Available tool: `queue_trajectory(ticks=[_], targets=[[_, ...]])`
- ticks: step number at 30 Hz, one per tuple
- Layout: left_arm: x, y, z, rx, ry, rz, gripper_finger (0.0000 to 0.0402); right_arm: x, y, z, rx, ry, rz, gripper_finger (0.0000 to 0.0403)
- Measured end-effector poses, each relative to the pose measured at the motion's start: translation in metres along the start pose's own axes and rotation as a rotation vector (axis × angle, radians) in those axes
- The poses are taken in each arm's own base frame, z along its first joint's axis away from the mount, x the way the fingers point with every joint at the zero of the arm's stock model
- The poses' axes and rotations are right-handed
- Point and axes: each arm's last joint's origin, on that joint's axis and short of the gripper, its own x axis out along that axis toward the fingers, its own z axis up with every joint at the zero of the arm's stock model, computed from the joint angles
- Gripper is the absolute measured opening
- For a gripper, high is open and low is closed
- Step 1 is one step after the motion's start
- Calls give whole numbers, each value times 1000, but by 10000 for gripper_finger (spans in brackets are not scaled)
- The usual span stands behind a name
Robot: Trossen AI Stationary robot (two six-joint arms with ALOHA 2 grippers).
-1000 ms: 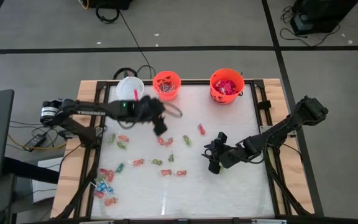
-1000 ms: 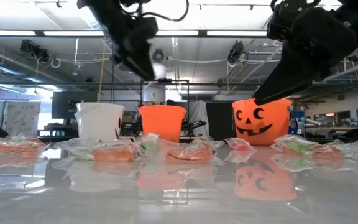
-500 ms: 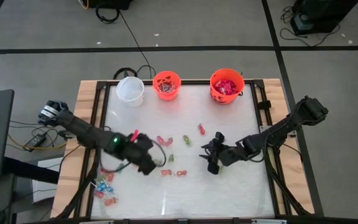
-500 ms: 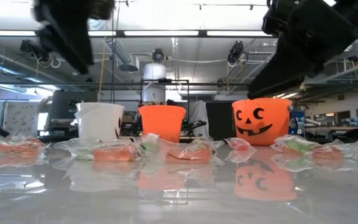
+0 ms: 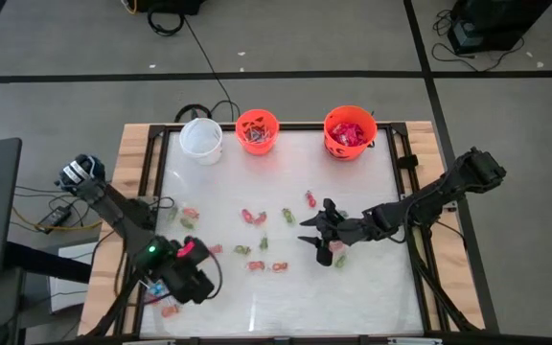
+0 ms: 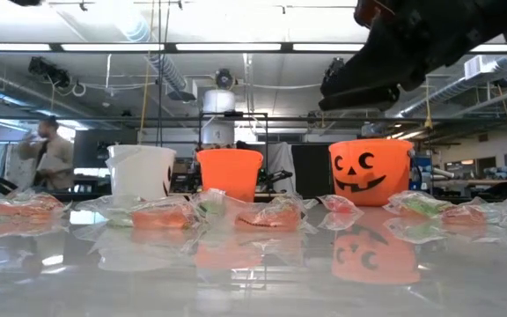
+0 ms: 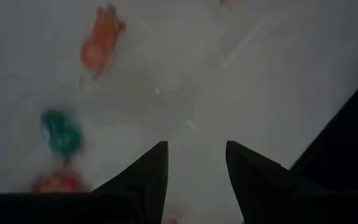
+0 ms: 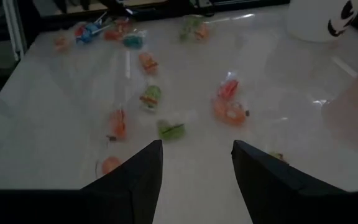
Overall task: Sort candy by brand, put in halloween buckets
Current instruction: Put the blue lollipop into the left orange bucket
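Our left fingers (image 7: 194, 177) are apart and hold nothing, and our right fingers (image 8: 194, 171) are apart and empty too. A second ago our left arm was up by the white bucket (image 5: 200, 138) at the far edge of the worktop (image 5: 353, 287). Now it has swung all the way back to the near left corner, and our left gripper (image 5: 192, 276) hangs just over the little pile of sweets there. We think it has dropped one off and has come for the next.

Our right gripper (image 5: 316, 233) has only turned a bit. It waits above the middle of the worktop, near the loose candy (image 5: 254, 218) spread there.

The small orange bucket (image 5: 257, 130) and the big orange bucket (image 5: 350, 131) stand in the same far row, each with sweets inside. Lots of candy is not sorted yet, so we have plenty left to do.
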Motion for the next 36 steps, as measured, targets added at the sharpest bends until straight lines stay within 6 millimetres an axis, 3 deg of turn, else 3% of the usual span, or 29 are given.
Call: queue_trajectory(ticks=[10,21,36], targets=[[3,16,-29,-162,14,109,167,6,-13,5,6,1,5,205],[16,30,-53,-257,260,212,167,6,-13,5,9,12,38,205],[58,51,-68,-385,290,138,167,6,-13,5,8,12,39,205]])
